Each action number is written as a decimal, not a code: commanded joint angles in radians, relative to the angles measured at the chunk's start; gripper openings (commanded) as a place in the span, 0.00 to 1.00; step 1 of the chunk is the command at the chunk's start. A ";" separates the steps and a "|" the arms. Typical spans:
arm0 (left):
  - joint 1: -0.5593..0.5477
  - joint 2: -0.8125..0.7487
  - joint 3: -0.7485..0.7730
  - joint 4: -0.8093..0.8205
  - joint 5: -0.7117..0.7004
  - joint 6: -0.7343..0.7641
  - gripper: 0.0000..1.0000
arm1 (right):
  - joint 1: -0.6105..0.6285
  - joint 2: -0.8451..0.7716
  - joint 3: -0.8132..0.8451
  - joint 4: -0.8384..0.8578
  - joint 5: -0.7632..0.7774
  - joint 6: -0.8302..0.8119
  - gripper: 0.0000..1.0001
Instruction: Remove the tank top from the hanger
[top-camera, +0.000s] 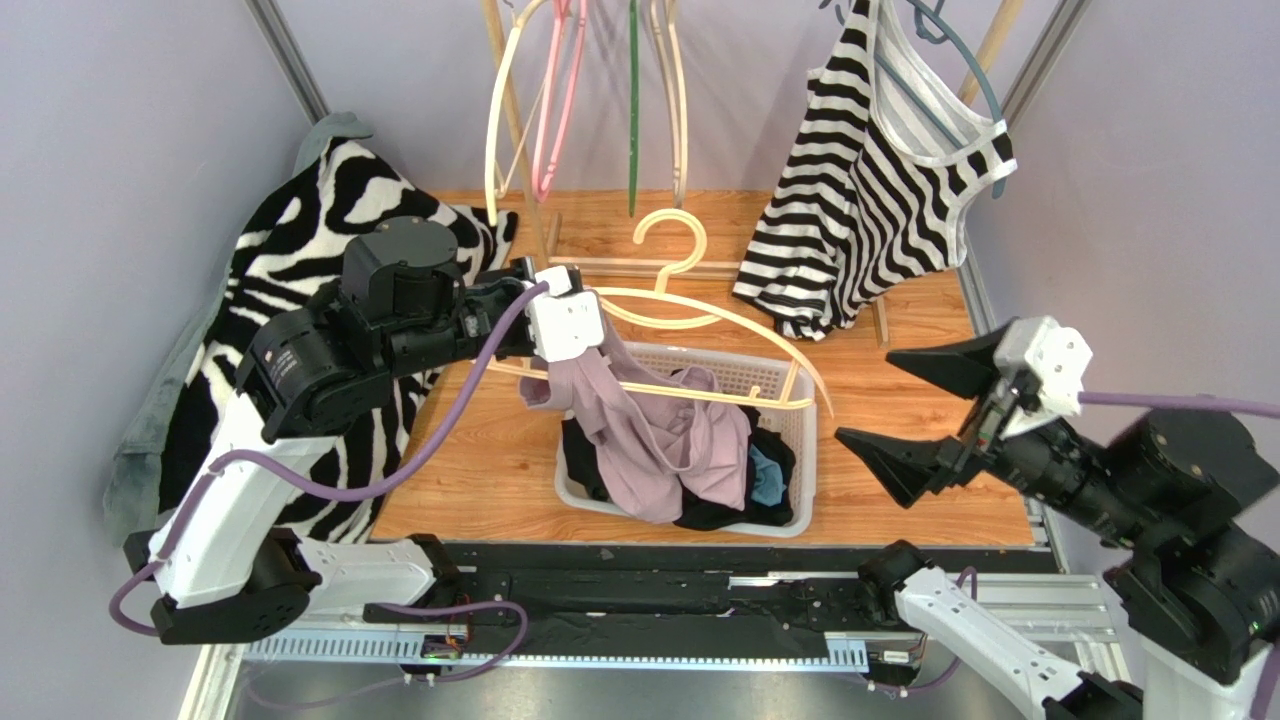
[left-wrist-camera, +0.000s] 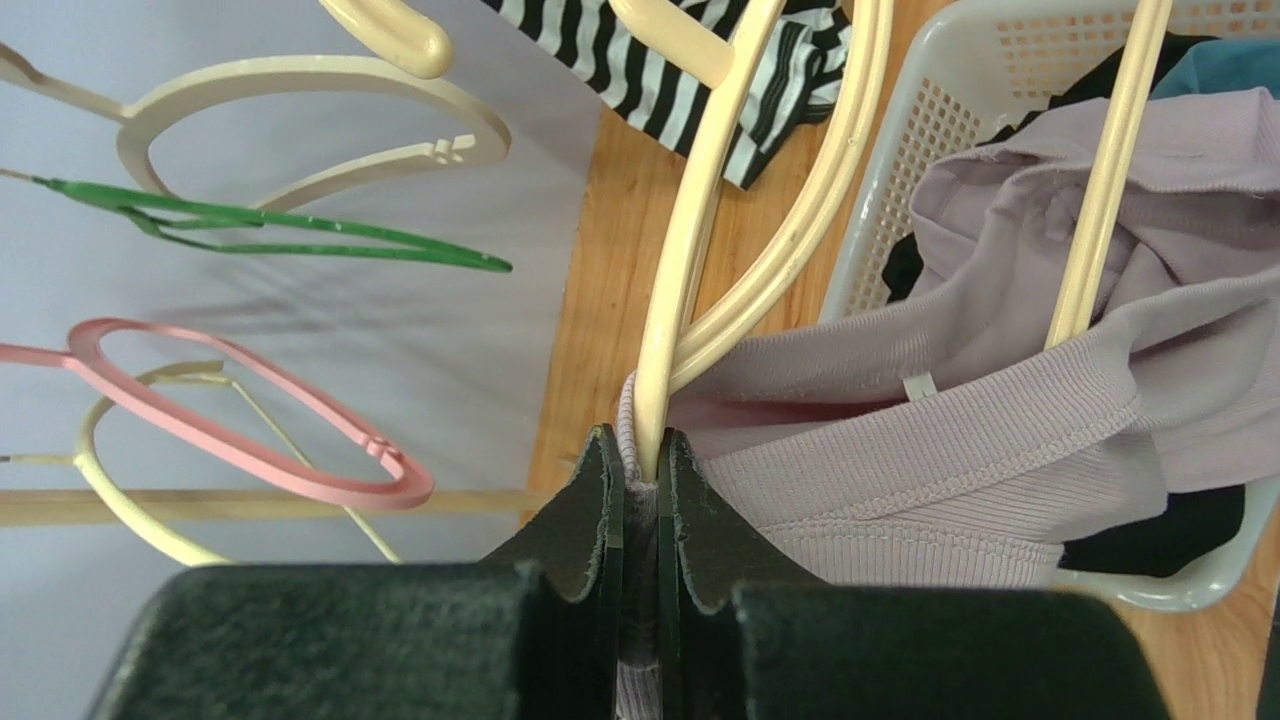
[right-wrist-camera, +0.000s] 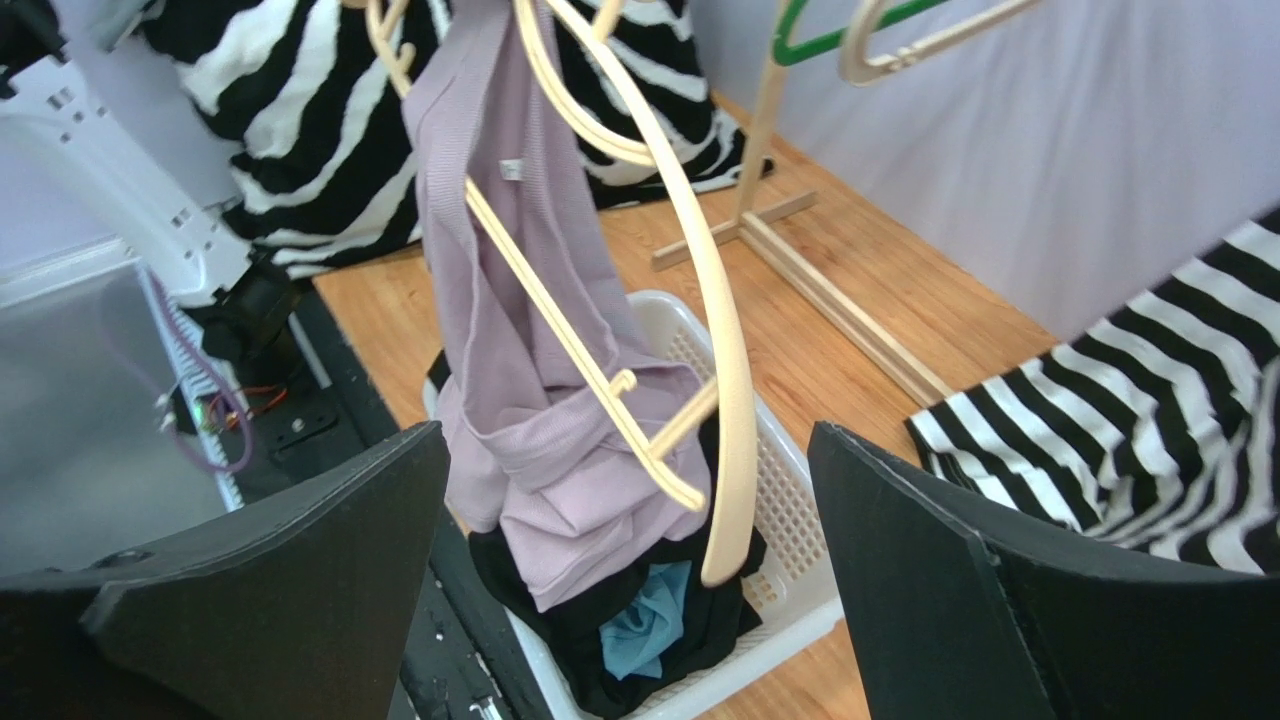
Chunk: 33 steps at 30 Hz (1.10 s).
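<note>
A mauve ribbed tank top (top-camera: 646, 435) hangs from the left end of a cream hanger (top-camera: 706, 308) and slumps into a white basket (top-camera: 804, 450). My left gripper (top-camera: 564, 323) is shut on that hanger end, with the top's fabric pinched in too. In the left wrist view the hanger (left-wrist-camera: 684, 255) and the tank top (left-wrist-camera: 932, 450) run out from my closed left gripper (left-wrist-camera: 643, 458). My right gripper (top-camera: 864, 399) is wide open and empty, right of the basket. In the right wrist view it (right-wrist-camera: 628, 435) faces the tank top (right-wrist-camera: 511, 300) and the hanger (right-wrist-camera: 714, 330).
The basket (right-wrist-camera: 781, 510) also holds black and blue clothes. A black-and-white striped top (top-camera: 872, 165) hangs on a blue hanger at the back right. Pink, green and cream hangers (top-camera: 564, 90) hang at the back. A zebra-print cloth (top-camera: 301, 270) lies on the left.
</note>
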 joint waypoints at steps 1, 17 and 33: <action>-0.034 0.011 0.044 0.042 -0.004 0.075 0.00 | -0.004 0.160 0.035 0.010 -0.153 -0.070 0.97; -0.105 -0.021 0.059 0.039 -0.039 0.187 0.00 | -0.016 0.317 0.039 0.008 -0.285 -0.061 0.84; -0.108 -0.098 0.013 0.080 -0.007 0.169 0.00 | -0.033 0.279 -0.079 0.030 -0.439 -0.022 0.31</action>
